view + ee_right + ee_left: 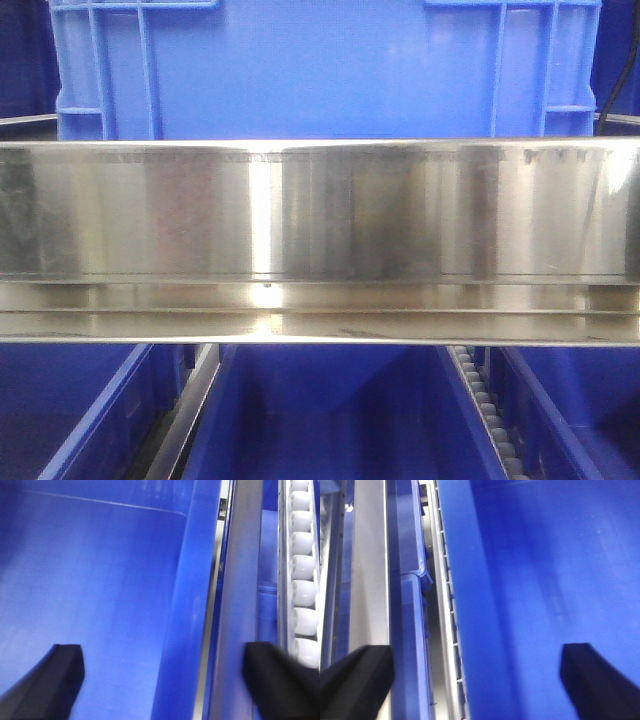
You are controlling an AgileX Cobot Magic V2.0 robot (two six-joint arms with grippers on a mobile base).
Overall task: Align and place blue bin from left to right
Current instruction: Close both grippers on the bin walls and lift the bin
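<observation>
Behind the steel rail [320, 215], the blue bin [320, 70] was seen lying crosswise, centred ahead; left gripper [477, 660] and right gripper [164, 655] were spread wide above darker bins [545, 580].

Polished steel rail [320, 215] bars the front; light-blue ribbed plastic crate [320, 70] fills space behind. Below, dark-blue smooth plastic bin [330, 420] open inside; grey metal divider [190, 410], white roller track [485, 405] flank it.

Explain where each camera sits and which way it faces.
Front view: robot's front, facing a steel rail, the blue bin above; no body shows.
Left wrist: down past the open left end effector into a dark bin.
Right wrist: likewise past the open right end effector, rollers beside.
Both wrists show a dark bin's inside.
</observation>
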